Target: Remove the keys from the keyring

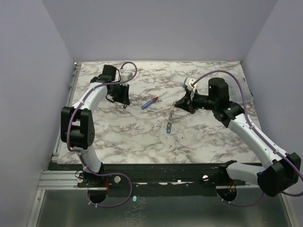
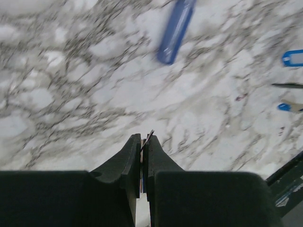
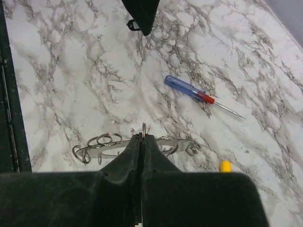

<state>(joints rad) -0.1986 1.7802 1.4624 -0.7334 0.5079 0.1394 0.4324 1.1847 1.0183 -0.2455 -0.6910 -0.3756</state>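
Note:
My right gripper (image 3: 143,137) is shut on a small split ring that stands up from the keyring (image 3: 109,144). The keyring is a flat grey metal loop with several small rings on it, just above the marble. In the top view it hangs from the right gripper (image 1: 178,103) as a thin metal string (image 1: 171,116), with a blue-headed key (image 1: 168,128) at its lower end. My left gripper (image 2: 143,139) is shut on a thin metal piece with blue on it, apparently a key, left of the table's middle. Two blue key heads (image 2: 292,57) show at the right edge.
A red-and-blue screwdriver (image 1: 149,102) lies between the grippers; it also shows in the right wrist view (image 3: 189,89) and the left wrist view (image 2: 176,30). A yellow tip (image 3: 225,165) peeks out beside my right fingers. Marble tabletop (image 1: 142,137), walls on three sides.

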